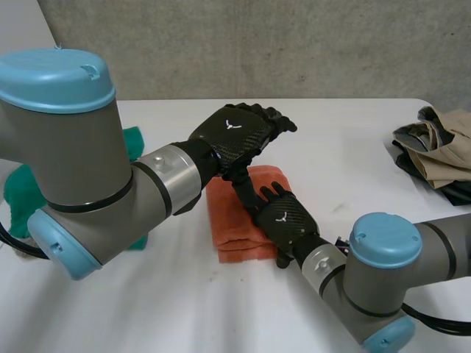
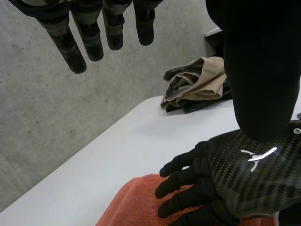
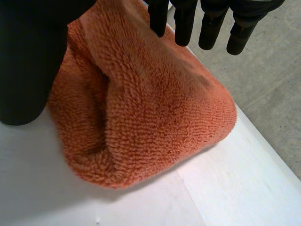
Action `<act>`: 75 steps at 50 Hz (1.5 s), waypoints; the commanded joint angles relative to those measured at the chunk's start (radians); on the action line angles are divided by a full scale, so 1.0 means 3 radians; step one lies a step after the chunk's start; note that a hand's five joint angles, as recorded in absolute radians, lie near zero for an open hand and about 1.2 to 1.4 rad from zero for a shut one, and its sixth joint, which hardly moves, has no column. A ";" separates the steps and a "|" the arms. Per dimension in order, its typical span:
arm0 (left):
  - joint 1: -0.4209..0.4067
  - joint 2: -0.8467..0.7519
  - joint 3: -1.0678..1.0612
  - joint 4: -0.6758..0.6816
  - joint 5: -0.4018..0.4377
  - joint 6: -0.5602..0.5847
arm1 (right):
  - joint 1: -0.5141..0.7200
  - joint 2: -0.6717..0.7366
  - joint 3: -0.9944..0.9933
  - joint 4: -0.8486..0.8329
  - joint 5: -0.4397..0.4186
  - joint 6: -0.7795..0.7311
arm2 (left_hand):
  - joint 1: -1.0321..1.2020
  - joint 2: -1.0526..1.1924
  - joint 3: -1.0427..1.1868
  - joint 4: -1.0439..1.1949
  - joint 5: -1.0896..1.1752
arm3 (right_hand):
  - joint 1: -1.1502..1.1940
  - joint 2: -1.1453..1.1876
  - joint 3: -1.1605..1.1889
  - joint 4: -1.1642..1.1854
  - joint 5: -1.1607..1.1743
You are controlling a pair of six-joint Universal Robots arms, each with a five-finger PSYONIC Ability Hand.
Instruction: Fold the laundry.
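The right robot hand [image 1: 283,217], fingers straight and empty, lies on the folded towel's [image 1: 234,213] right edge, nearest it. The left robot hand [image 1: 239,132], likewise straight-fingered, hovers above its far end. The towel lies on the worktop [image 1: 353,147], long axis running away from the robot.

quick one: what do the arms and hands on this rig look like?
The left arm and right arm are fat grey cylinders with light-blue caps and silver wrist collars ringed in black. The left hand and right hand are black, backs in carbon-fibre weave with a small white logo, fingers dark and segmented.
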 commanded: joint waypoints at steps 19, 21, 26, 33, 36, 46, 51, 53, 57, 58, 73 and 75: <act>0.0019 -0.0007 -0.0031 0.0092 -0.0026 -0.0008 | -0.0023 0.0230 -0.0466 -0.0039 -0.0011 0.0040 | 0.0127 0.0099 0.0077 0.0107 0.0049 | 0.0948 0.0991 0.0998 0.1009 0.0979; 0.0019 -0.0007 -0.0036 0.0092 -0.0026 -0.0008 | -0.0023 0.0286 -0.0537 -0.0039 -0.0031 0.0056 | 0.0127 0.0099 0.0077 0.0107 0.0049 | 0.1999 0.2043 0.2050 0.2060 0.2030; 0.0039 0.0009 -0.0036 0.0092 -0.0026 -0.0008 | -0.0038 0.0317 -0.0675 -0.0059 -0.0031 0.0061 | 0.0127 0.0099 0.0077 0.0107 0.0049 | 0.3892 0.3936 0.3943 0.3953 0.3923; 0.0101 0.0106 -0.0021 0.0097 -0.0051 -0.0008 | -0.0140 0.0200 -0.1124 -0.0069 0.0010 0.0107 | 0.0137 0.0109 0.0087 0.0117 0.0059 | 0.3892 0.3936 0.3943 0.3953 0.3923; 0.0137 0.0187 -0.0021 0.0128 -0.0103 -0.0008 | -0.0288 0.0149 -0.1263 -0.0069 -0.0001 0.0204 | 0.0137 0.0109 0.0087 0.0117 0.0059 | 0.3892 0.3936 0.3943 0.3953 0.3923; 0.0208 0.0362 -0.0021 0.0302 -0.0210 -0.0039 | -0.1055 -0.0240 -0.1851 -0.0202 -0.0036 0.1124 | 0.0137 0.0109 0.0087 0.0117 0.0059 | 0.3892 0.3936 0.3943 0.3953 0.3923; 0.0183 0.0367 -0.0026 0.0307 -0.0210 -0.0044 | -0.1668 -0.0235 -0.2081 -0.0610 -0.0057 0.1466 | 0.0137 0.0109 0.0087 0.0117 0.0059 | 0.3892 0.3936 0.3943 0.3953 0.3923; 0.0183 0.0367 -0.0026 0.0307 -0.0210 -0.0049 | -0.1873 -0.0194 -0.2143 -0.0718 -0.0077 0.1513 | 0.0137 0.0109 0.0087 0.0117 0.0059 | 0.3892 0.3936 0.3943 0.3953 0.3923; 0.0152 0.0351 -0.0031 0.0307 -0.0210 -0.0044 | -0.2267 0.0061 -0.2296 -0.0836 -0.0205 0.1610 | 0.0137 0.0109 0.0087 0.0117 0.0059 | 0.3892 0.3936 0.3943 0.3953 0.3923; 0.0147 0.0346 -0.0031 0.0307 -0.0210 -0.0044 | -0.2384 0.0193 -0.2357 -0.0836 -0.0316 0.1656 | 0.0137 0.0109 0.0087 0.0117 0.0059 | 0.3892 0.3936 0.3943 0.3953 0.3923; 0.0081 0.0264 -0.0123 0.0307 -0.0205 -0.0044 | -0.3157 0.1253 -0.2174 -0.0887 -0.1529 0.1626 | 0.0137 0.0109 0.0087 0.0117 0.0059 | 0.3892 0.3936 0.3943 0.3953 0.3923; 0.0075 0.0264 -0.0143 0.0312 -0.0205 -0.0039 | -0.3315 0.1146 -0.1990 -0.0872 -0.1575 0.1458 | 0.0137 0.0109 0.0087 0.0117 0.0059 | 0.3892 0.3936 0.3943 0.3953 0.3923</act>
